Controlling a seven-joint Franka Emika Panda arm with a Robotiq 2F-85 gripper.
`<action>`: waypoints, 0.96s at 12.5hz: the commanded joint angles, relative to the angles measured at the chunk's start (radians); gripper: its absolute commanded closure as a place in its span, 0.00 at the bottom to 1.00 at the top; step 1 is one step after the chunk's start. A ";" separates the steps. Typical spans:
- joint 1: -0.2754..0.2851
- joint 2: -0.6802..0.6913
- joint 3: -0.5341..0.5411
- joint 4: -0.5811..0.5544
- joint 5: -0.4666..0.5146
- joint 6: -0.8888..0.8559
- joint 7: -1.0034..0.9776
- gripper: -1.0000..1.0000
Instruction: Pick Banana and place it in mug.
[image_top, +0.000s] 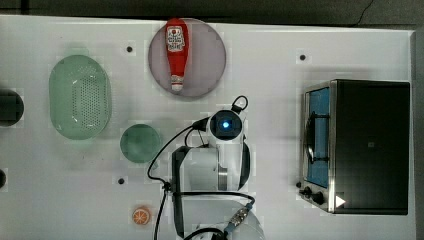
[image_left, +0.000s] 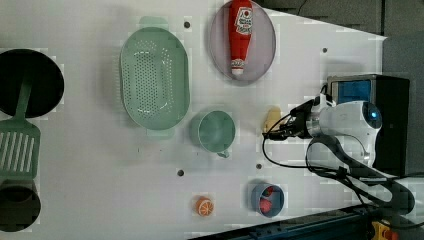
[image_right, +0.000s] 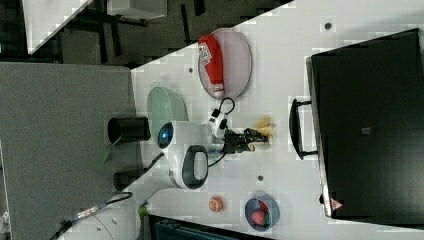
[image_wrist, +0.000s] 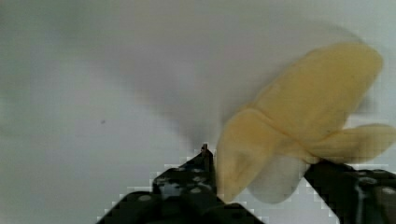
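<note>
Now, left view, left to right: mug (image_left: 216, 131) standing empty; banana (image_left: 272, 120) lying on table (image_left: 100, 190), well apart; gripper (image_left: 276, 134) astride banana, jaws partly open, not clamped. Step: grasping. Next: firm squeeze, lift, carry to mug.

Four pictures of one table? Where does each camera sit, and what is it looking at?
Top view: overhead, straight down; the arm hides the banana.
Left view: high, off to one side; pincer at the banana, beside the mug.
Right view: high, opposite side; arm and toaster oven.
Wrist view: on the arm, between the fingers, banana close up.
Left and right views share the ketchup bottle.
</note>
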 joint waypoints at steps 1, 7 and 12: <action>-0.007 -0.019 0.014 -0.002 0.022 0.013 -0.024 0.62; -0.011 -0.241 -0.018 0.009 0.023 -0.027 -0.015 0.78; -0.009 -0.510 -0.031 0.121 0.023 -0.434 0.035 0.78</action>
